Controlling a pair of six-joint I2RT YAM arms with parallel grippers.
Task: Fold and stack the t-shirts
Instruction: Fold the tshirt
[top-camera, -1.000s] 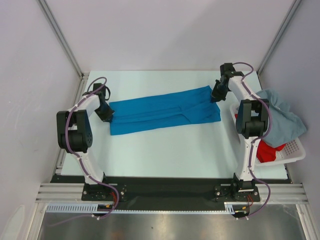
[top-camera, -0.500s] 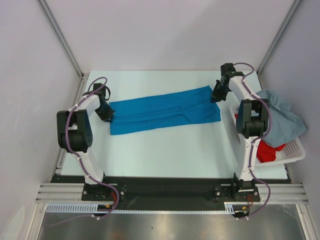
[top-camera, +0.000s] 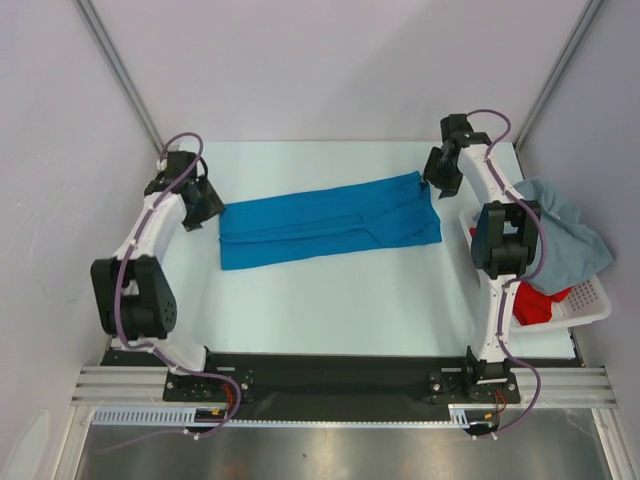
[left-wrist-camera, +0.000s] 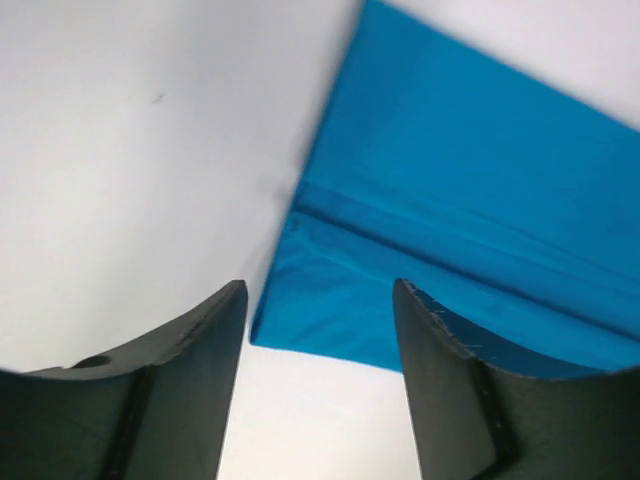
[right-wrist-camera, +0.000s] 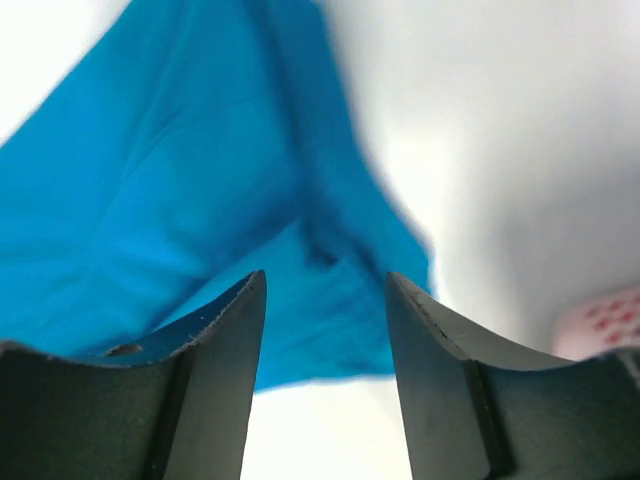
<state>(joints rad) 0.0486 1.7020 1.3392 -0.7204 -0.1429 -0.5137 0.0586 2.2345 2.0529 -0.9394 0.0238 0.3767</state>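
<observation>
The bright blue t-shirt (top-camera: 330, 222) lies as a long band across the middle of the desk (top-camera: 330, 310), rising toward the upper right. The pale grey-blue t-shirt (top-camera: 562, 232) and red t-shirt (top-camera: 533, 306) sit in the basket (top-camera: 592, 300) at the right edge. The next fold probably brings one short end over the other, so each corner pinch should catch every layer and lift evenly. The left gripper (top-camera: 205, 208), just off the band's left end, stands open and empty. The right gripper (top-camera: 435, 184), over the upper right corner, is likewise open and empty.
</observation>
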